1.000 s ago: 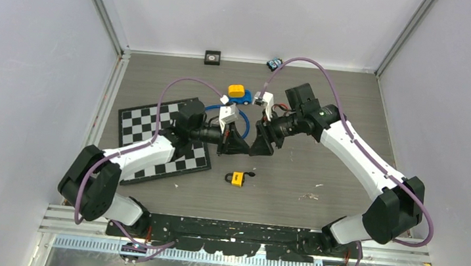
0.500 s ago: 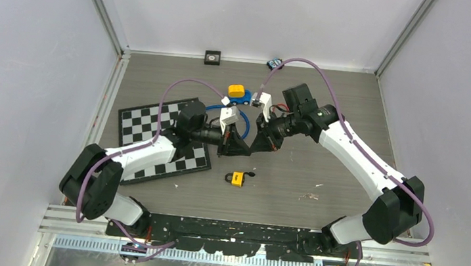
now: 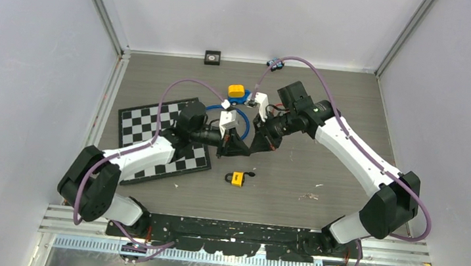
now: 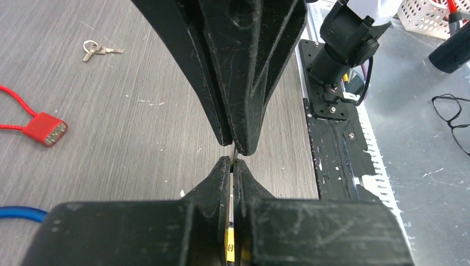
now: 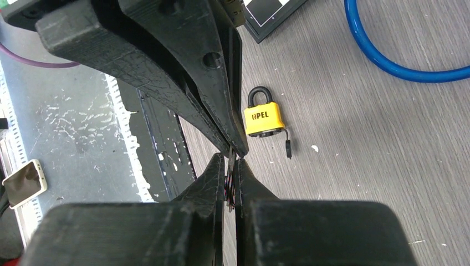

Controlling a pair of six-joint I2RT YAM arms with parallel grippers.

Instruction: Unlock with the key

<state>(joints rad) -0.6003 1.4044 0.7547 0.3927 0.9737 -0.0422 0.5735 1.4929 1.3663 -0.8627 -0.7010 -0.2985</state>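
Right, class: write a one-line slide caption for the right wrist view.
Right gripper and left gripper meet tip to tip, pinching a thin key near the yellow padlock.

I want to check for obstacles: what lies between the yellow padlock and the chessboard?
Nothing; in the top view only bare table separates the yellow padlock from the chessboard.

Lit brightly and evenly from overhead, with soft diffuse light. Throws only faint, short shadows beneath the arms onto the worktop (image 3: pixel 321 175). Washes the pale walls (image 3: pixel 30 52) slightly, without hard glare. Stays sharp across the top view. Renders the close fingers (image 4: pixel 244 66) in both wrist views huge, dark and a little soft, scratches catching a dull sheen. Keeps the wood grain and yellow padlock (image 5: pixel 264 119) crisp, lettering legible. Leaves the thin key (image 5: pixel 229 188) murky. Stretches mildly toward the edges.
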